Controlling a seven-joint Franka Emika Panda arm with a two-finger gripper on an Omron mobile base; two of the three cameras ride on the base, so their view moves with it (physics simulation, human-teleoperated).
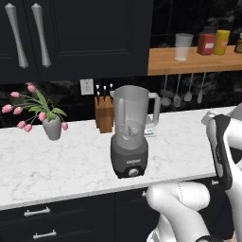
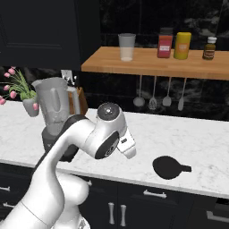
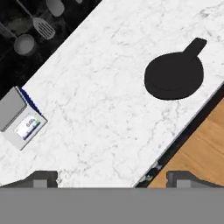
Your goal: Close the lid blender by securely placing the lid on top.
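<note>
The blender (image 1: 130,137) stands on the white marble counter, a dark grey base with a translucent jar whose top is uncovered. My arm partly hides the blender (image 2: 54,112) in the right base view. The lid (image 2: 168,167), a flat black disc with a small tab, lies flat on the counter near its front edge, well to the right of the blender. In the hand view the lid (image 3: 175,75) sits ahead and to the upper right of my gripper (image 3: 113,178). The fingertips stand wide apart and open, with nothing between them, above the counter's front edge.
A knife block (image 1: 104,113) and a vase of pink flowers (image 1: 52,125) stand behind and left of the blender. A small kitchen scale (image 3: 22,123) lies on the counter. A wooden shelf (image 2: 152,65) carries a glass cup (image 2: 126,46) and jars, with utensils hanging below it.
</note>
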